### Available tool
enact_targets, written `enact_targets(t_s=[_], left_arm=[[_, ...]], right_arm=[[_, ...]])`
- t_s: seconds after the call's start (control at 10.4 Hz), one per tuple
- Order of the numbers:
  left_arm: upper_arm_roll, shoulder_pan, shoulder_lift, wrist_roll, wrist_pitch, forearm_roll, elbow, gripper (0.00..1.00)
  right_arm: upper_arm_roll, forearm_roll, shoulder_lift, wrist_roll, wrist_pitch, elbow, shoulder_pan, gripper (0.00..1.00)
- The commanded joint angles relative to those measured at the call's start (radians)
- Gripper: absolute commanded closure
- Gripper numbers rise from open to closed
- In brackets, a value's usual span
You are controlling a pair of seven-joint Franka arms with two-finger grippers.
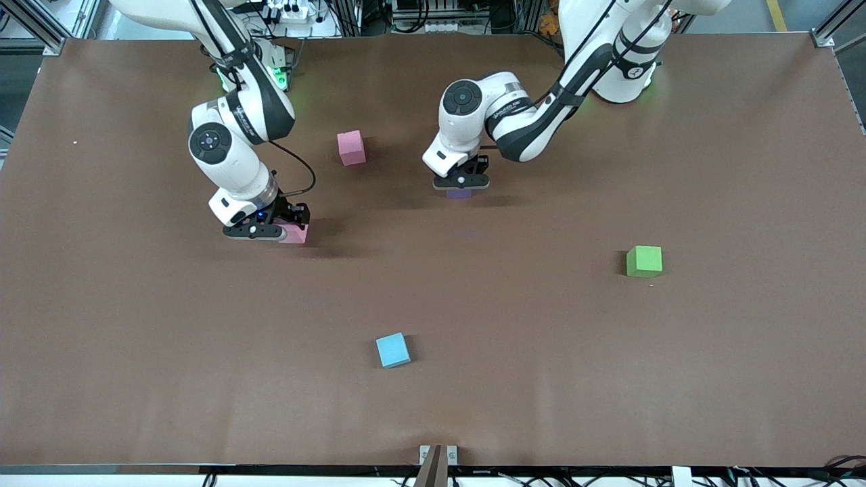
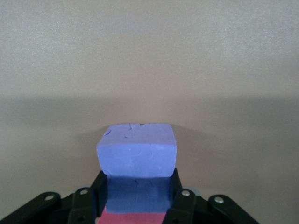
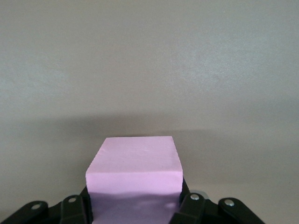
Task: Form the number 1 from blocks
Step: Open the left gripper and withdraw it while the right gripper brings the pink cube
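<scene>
Left gripper (image 1: pixel 461 182) upper centre of front view, clamped on purple block (image 2: pixel 137 149); right gripper (image 1: pixel 260 228) centre-left, clamped on pink block (image 3: pixel 134 164); second pink block (image 1: pixel 351 148) loose between; lift straight, keep faces square for clean digit line.

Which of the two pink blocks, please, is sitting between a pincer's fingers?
The pink block under the right pincer, nearer the front camera, sits between its fingers. The other pink block stands free on the table, farther from the camera.
</scene>
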Motion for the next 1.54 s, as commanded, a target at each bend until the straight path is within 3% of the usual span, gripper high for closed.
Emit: enact_targets(t_s=[0.0,0.29,0.58,0.96,1.16,1.44], left_arm=[[-0.019,0.019,-0.025,-0.082,0.017,0.04,-0.024,0.0],[-0.022,0.019,-0.042,-0.108,0.015,0.064,-0.016,0.0],[-0.019,0.068,-0.146,-0.099,-0.014,0.072,0.025,0.0],[0.016,0.178,-0.238,0.012,-0.26,0.059,0.194,0.0],[0.095,0.218,-0.261,0.168,-0.33,0.007,0.257,0.0],[0.284,0.244,-0.289,0.464,-0.338,-0.118,0.289,0.0]], right_arm=[[0.002,0.019,-0.023,0.055,-0.004,-0.01,0.031,0.42],[0.002,0.019,-0.025,0.082,0.002,-0.005,0.059,0.42],[0.0,0.019,-0.02,0.141,0.002,0.004,0.099,0.42],[-0.009,0.006,0.094,0.263,-0.005,0.163,0.283,0.42],[-0.07,0.001,0.22,0.263,-0.04,0.321,0.405,0.43],[-0.159,-0.036,0.374,0.261,-0.244,0.602,0.531,0.43]])
